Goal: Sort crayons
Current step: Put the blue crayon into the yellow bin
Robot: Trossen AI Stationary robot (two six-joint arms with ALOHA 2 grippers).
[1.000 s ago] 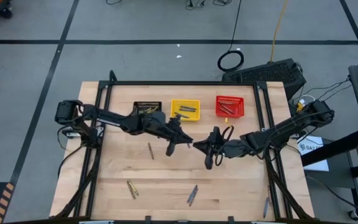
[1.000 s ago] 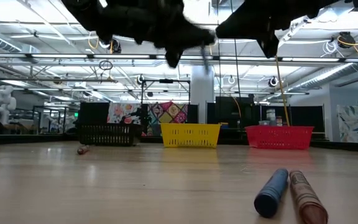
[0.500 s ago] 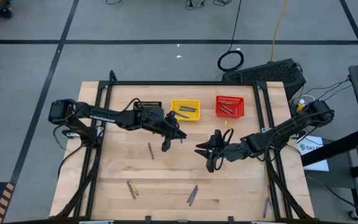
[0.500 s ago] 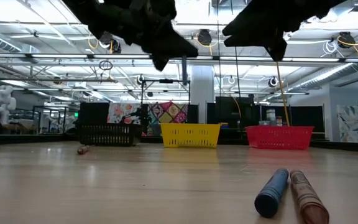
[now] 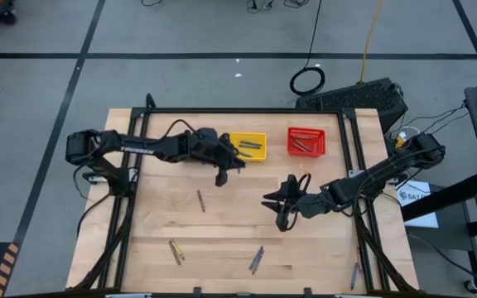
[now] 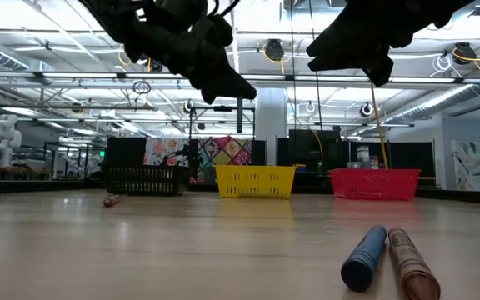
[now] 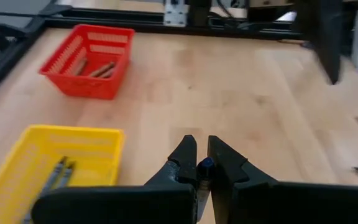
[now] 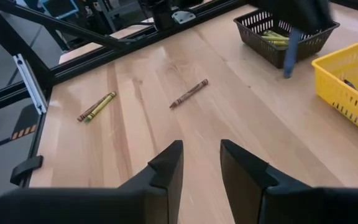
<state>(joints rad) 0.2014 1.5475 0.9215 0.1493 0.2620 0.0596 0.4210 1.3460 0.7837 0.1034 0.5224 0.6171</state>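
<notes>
While the left gripper (image 5: pixel 222 175), clamped on a thin blue crayon (image 7: pixel 204 165), hangs upper-centre by the yellow mesh basket (image 5: pixel 259 136) for sorting, the right gripper (image 5: pixel 278 212) waits mid-frame, fingers apart, empty.

black basket (image 5: pixel 195 139) mostly hidden under left arm

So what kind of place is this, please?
Probably a robotics lab or workshop. A wooden table carries two robot arms in a black frame, the ceiling has bare industrial trusses and lights, and cables lie on the grey floor.
</notes>
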